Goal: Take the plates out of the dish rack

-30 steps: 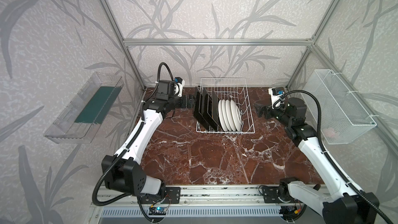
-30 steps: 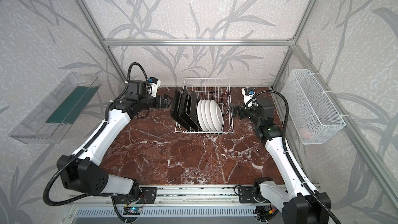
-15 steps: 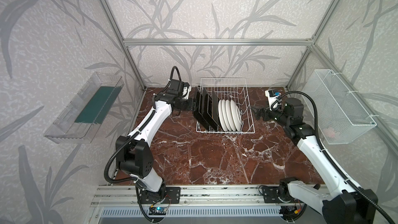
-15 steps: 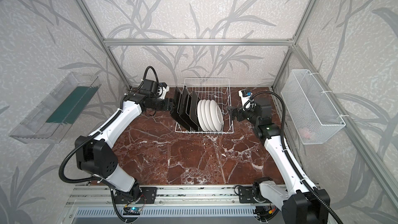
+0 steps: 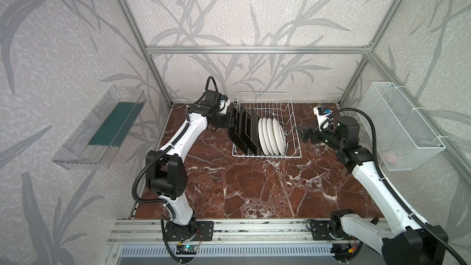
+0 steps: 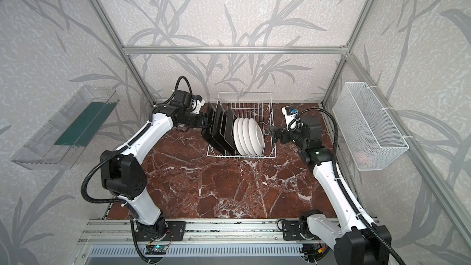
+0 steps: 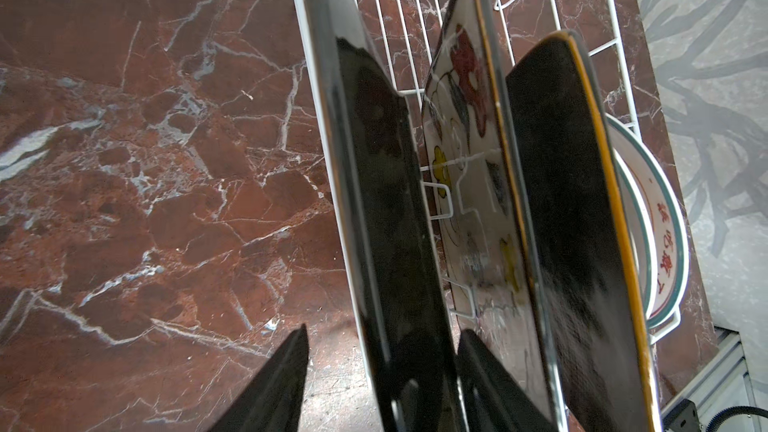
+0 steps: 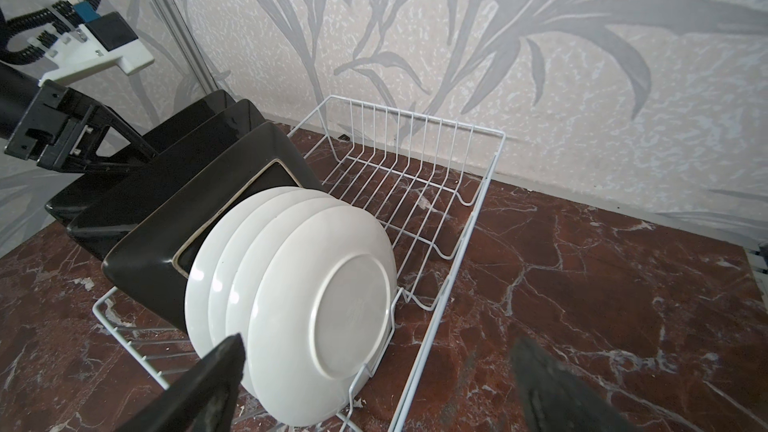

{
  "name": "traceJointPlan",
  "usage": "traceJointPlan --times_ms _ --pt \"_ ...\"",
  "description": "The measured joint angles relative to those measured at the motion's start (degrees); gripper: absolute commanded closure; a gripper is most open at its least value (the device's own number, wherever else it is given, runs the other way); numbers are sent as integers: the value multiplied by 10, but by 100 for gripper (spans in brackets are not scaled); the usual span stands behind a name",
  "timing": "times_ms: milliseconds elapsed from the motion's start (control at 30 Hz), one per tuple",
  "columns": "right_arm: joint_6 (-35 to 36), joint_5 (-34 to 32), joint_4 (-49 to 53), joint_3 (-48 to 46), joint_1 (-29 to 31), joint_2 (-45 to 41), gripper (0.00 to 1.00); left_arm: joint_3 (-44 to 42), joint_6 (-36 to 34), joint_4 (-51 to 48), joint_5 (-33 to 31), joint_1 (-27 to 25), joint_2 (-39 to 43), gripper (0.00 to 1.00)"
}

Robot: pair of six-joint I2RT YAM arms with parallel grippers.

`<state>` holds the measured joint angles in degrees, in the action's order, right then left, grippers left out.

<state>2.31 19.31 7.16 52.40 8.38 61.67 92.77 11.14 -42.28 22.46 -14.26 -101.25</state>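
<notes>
The white wire dish rack (image 5: 293, 123) (image 6: 271, 113) stands at the back of the marble table. Three black-backed square plates (image 5: 242, 128) (image 6: 219, 131) stand upright in its left end, with several round white plates (image 5: 272, 136) (image 6: 251, 136) beside them. My left gripper (image 5: 233, 119) (image 7: 384, 330) is open and straddles the top edge of the outermost square plate (image 7: 374, 160). One finger is outside the rack, apart from the plate; the other is between it and the flower-faced plate (image 7: 465, 139). My right gripper (image 5: 303, 133) (image 8: 380, 340) is wide open just beyond the rack's right side, facing the round plates (image 8: 332, 284).
A clear plastic tray (image 5: 102, 128) with a green base hangs on the left wall. A fine-mesh white basket (image 5: 402, 128) hangs on the right wall near my right arm. The rack's right end (image 8: 415, 184) holds no plates. Bare marble (image 5: 254, 187) lies in front of the rack.
My left arm has swung right to the rack, and its jaws have narrowed around the outermost square plate. My right gripper has crept left toward the rack, still wide open.
</notes>
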Motion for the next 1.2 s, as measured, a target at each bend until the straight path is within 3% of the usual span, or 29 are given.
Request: traceJointPlan --times_ms 300,667,1200 --pt "10 -4 4 0 2 0 1 29 0 -13 17 0 -26 55" --pt "12 -10 5 0 2 -3 1 34 0 -28 19 -1 -38 52" --pt "1 -14 7 0 2 -24 1 43 29 -31 40 -3 -47 69"
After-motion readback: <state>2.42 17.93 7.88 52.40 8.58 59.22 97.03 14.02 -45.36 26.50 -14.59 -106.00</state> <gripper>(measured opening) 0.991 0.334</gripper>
